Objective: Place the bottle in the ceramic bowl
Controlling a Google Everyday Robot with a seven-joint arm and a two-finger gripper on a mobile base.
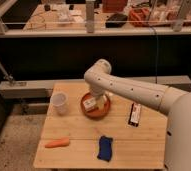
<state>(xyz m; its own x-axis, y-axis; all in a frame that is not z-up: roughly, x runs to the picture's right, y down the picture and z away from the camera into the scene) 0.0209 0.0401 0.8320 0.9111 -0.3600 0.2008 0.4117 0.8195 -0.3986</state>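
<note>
The orange-brown ceramic bowl (95, 111) sits on the wooden table (79, 142), right of the white cup. The small cream bottle (90, 103) lies inside the bowl, at its right side. My gripper (100, 101) reaches down from the white arm into the bowl, right beside the bottle. The arm hides the bowl's far rim and part of the gripper.
A white cup (59, 103) stands at the table's left back. An orange carrot (57, 143) lies at the front left, a blue cloth-like object (105, 148) at the front middle, and a dark flat packet (135, 114) at the right. A grey ledge runs behind the table.
</note>
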